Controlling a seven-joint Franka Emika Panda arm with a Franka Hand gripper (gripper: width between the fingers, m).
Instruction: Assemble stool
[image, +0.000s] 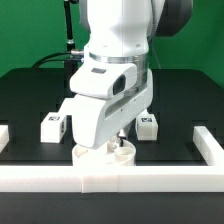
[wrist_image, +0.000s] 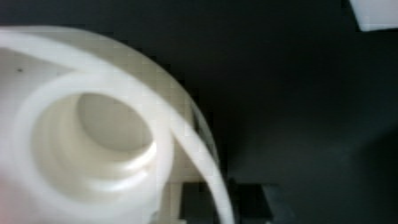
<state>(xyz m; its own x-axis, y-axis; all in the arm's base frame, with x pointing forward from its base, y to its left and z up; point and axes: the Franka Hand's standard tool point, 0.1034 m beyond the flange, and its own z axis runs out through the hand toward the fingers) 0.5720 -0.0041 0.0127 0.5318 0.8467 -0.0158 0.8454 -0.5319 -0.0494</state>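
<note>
seat (wrist_image: 107, 130) socket fills the wrist view; only exterior shows two white pieces; claw (image: 120, 142) closed, most likely on something.

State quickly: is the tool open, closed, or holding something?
Tool: closed, most likely holding something; its tips are down at the seat.

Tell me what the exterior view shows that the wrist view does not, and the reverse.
Only the exterior view shows the robot arm, one tagged white piece on the exterior view's left, a second piece on its right, and the white rails edging the table. The wrist view shows a round socket in the seat, close up. Both show the white round seat on the black table.
</note>
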